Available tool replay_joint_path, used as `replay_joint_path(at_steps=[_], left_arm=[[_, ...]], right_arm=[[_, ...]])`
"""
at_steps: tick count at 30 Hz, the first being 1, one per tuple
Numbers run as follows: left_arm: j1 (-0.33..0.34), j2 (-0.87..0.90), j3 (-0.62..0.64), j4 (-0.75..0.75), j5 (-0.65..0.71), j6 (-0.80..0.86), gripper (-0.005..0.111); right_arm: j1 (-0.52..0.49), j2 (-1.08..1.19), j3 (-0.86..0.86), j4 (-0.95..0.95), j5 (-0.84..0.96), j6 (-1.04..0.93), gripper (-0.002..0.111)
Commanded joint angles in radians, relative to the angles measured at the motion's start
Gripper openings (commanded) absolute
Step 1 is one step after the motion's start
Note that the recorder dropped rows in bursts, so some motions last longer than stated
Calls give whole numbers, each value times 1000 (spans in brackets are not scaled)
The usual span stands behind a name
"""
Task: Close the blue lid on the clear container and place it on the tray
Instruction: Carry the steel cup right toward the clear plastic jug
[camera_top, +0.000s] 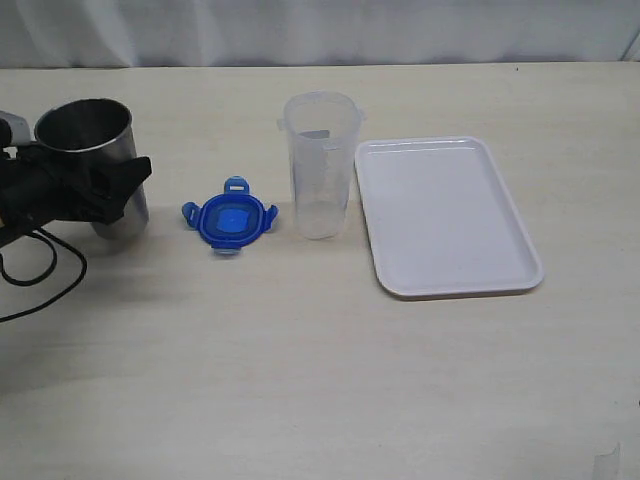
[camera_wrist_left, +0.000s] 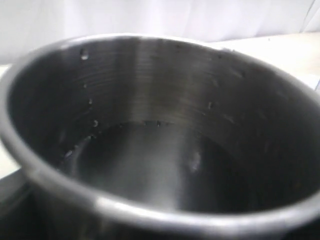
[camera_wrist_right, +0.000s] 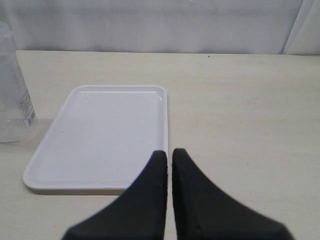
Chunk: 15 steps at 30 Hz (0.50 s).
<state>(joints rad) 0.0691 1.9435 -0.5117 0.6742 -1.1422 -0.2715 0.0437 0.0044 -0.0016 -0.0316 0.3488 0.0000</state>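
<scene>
Blue plastic comes first: the small round bright-blue lid with four snap tabs (camera_top: 230, 219) lies flat on the pale beige tabletop (camera_top: 300, 380). It sits between the grey stainless steel cup (camera_top: 85, 135) and the tall translucent tapered container (camera_top: 321, 165). The container stands upright and open just beside the flat white rectangular tray (camera_top: 440, 215).

I judge the lid light, stiff and slick. It lies low, so I would pinch its rim between two tabs. The container looks thin-walled and tippy, so a gentle hold at mid-wall suits it.

My right claw (camera_wrist_right: 170, 160) has its fingers pressed together on nothing, well away from the tray. My left claw (camera_top: 128, 188) is spread wide about the steel cup, and I cannot tell whether it actually clamps it.

Open table lies in front, and the tray is bare behind its low rim.
</scene>
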Motion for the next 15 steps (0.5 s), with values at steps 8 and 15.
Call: replay_joint_path(at_steps=[8, 15], left_arm=[[-37, -66, -139, 47, -79, -155, 0], [-154, -66, -316, 47, 99, -153, 0]], right_arm=[[-6, -4, 2, 1, -3, -6, 4], [-6, -4, 2, 1, -3, -6, 4]])
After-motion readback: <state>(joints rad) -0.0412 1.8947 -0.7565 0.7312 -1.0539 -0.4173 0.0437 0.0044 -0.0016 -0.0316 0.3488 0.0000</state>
